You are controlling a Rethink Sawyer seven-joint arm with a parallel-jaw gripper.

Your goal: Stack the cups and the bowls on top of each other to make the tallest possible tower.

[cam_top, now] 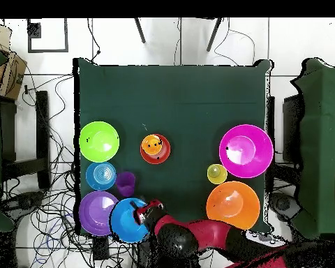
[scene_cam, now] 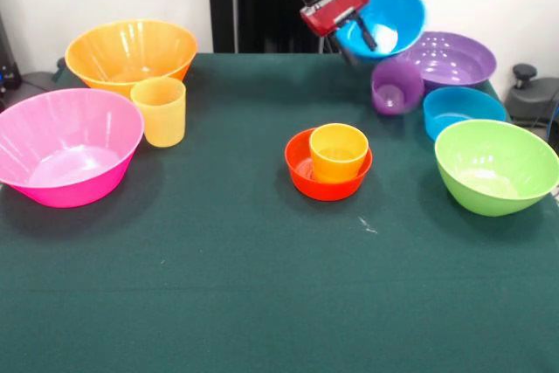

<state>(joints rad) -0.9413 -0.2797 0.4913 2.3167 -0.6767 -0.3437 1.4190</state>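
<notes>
My gripper (scene_cam: 356, 32) is shut on the rim of the medium blue bowl (scene_cam: 389, 13) and holds it tilted in the air at the table's back right; it also shows in the overhead view (cam_top: 128, 220). Below it are the purple cup (scene_cam: 396, 86), the wide purple bowl (scene_cam: 456, 60) and the small blue bowl (scene_cam: 463, 109). The tower stands mid-table: the orange cup (scene_cam: 338, 152) upright inside the small red-orange bowl (scene_cam: 301, 170). The lime green bowl (scene_cam: 493, 168) sits at the right.
The big pink bowl (scene_cam: 65, 146) sits at the left, with the big orange bowl (scene_cam: 131, 54) behind it and the yellow-orange cup (scene_cam: 159, 111) upright between them. Green cloth (scene_cam: 262, 303) covers the table.
</notes>
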